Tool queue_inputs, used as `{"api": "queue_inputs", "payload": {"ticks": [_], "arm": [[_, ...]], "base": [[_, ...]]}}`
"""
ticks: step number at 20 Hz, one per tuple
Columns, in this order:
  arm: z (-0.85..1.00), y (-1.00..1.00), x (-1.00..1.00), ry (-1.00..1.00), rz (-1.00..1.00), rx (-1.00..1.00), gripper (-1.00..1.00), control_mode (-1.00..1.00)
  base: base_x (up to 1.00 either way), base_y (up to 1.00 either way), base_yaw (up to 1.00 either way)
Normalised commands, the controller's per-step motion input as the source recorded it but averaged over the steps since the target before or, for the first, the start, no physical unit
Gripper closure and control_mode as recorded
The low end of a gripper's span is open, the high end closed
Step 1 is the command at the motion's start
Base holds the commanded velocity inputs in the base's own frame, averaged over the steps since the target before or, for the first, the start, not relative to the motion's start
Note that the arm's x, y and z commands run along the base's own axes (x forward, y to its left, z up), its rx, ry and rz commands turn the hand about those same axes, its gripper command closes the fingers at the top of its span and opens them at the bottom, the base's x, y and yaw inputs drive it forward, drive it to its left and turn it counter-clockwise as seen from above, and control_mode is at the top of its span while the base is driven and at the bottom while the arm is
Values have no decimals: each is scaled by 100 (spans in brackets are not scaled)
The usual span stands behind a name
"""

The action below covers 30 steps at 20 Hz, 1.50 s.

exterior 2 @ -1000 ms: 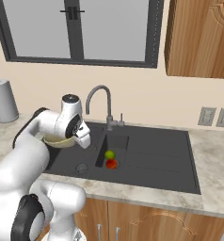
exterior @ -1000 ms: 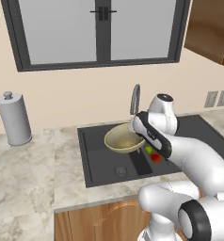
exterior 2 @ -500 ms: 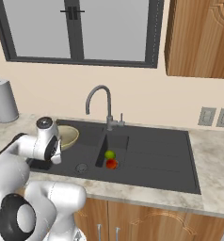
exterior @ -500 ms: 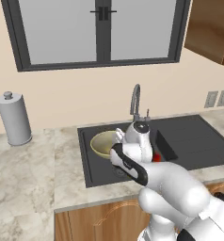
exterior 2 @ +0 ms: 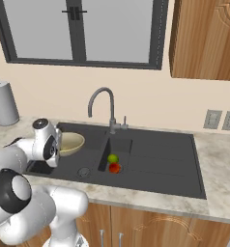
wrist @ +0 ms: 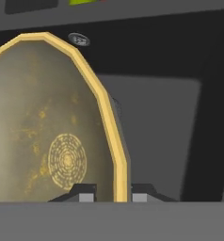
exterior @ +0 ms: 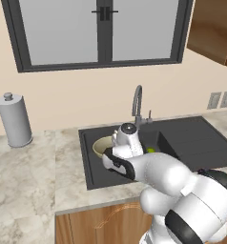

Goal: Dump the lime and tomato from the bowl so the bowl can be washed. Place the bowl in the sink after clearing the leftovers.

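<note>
In the hand view the gripper [wrist: 114, 193] sat right at the rim of the bowl [wrist: 48, 127], one dark finger tip on each side of the pale yellow edge with only the rim's thickness between them — clamped on that rim. The bowl's mottled olive inside, with a ring pattern at its centre, faced the camera, and it held no fruit. Beyond the rim lay the dark floor and walls of the sink [wrist: 180, 94], with a round drain [wrist: 79, 40] further off and a sliver of bright green at the very top edge, too cropped to name with certainty.

From the left base view the white arm curved forward and low over the front of the sink [exterior: 208, 138], its wrist covering part of the bowl [exterior: 102, 145], which hung over the left basin. Just right of the wrist a little of the lime [exterior: 151, 150] peeked out.

The right base view showed the layout more clearly — the bowl [exterior 2: 71, 143] sat in the left part of the sink [exterior 2: 160, 164] beside the arm's wrist, and whether it touched the basin floor could not be told. The lime [exterior 2: 112, 158] and the tomato [exterior 2: 114, 168] lay touching in the small middle compartment, the lime behind the tomato, both apart from the bowl. A second drain [exterior 2: 83, 171] lay in front of the bowl. Behind them rose the grey faucet [exterior 2: 105, 103]. Farther left on the marble counter [exterior 2: 223, 183] stood a paper towel roll [exterior 2: 3, 102], and a dark-framed window [exterior 2: 83, 29] filled the wall behind.
</note>
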Motion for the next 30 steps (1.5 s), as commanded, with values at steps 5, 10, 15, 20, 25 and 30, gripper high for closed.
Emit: {"api": "queue_inputs", "payload": {"ticks": [5, 10, 15, 20, 25, 30], "arm": [[0, 0, 30, 7, -3, 0, 100, -100], [-28, 0, 6, 5, 0, 0, 100, -100], [-51, 0, 0, 6, 0, 0, 100, -100], [-31, 0, 18, 5, -1, 0, 100, -100], [-21, 0, 42, 1, -3, -2, 100, -100], [-46, -5, 19, 5, -4, -4, 100, -100]], "base": [[0, 0, 0], [0, 0, 0], [0, 0, 0], [0, 0, 0], [0, 0, 0], [0, 0, 0]]}}
